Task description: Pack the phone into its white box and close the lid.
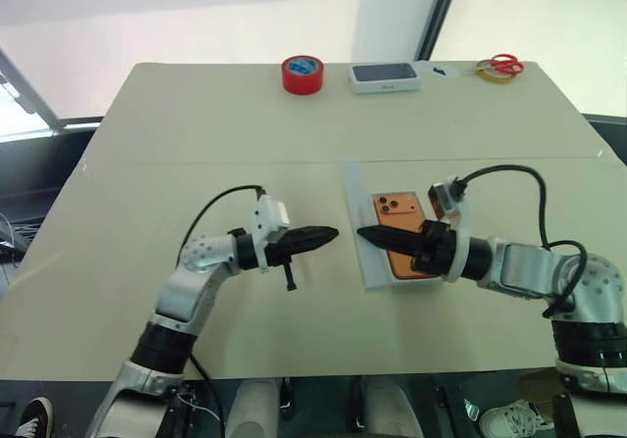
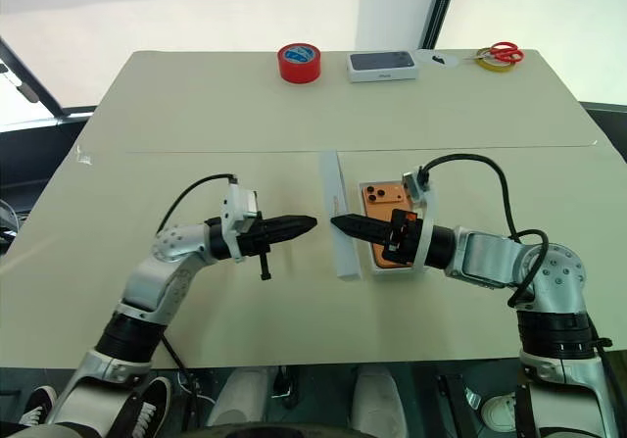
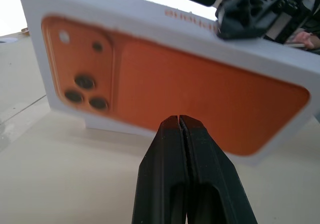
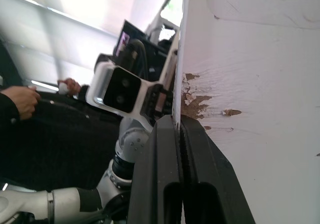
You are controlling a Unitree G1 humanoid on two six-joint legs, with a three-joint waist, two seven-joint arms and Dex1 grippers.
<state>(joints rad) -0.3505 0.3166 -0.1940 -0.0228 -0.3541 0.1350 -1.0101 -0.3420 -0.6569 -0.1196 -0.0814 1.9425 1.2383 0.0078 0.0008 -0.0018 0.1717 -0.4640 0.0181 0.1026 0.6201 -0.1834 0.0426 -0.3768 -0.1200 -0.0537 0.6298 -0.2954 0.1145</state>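
The lid (image 2: 336,203) is held on edge above the table between my two grippers. In the left wrist view its outer face (image 3: 200,83), with the orange phone picture, faces my left gripper. My right gripper (image 1: 362,232) points left and is shut on the lid's upper rim; the lid's white inside (image 4: 250,108) shows beside its fingers. My left gripper (image 1: 331,232) points right, shut and empty, with its tip just short of the lid's printed face. Behind the lid, the orange phone (image 1: 395,208) lies back up in the white box (image 2: 397,270), partly hidden by my right hand.
A red tape roll (image 1: 303,74), a small white box with a dark top (image 1: 385,77) and red-handled scissors (image 1: 505,64) lie along the table's far edge. A person's hand (image 4: 20,98) shows beyond the table.
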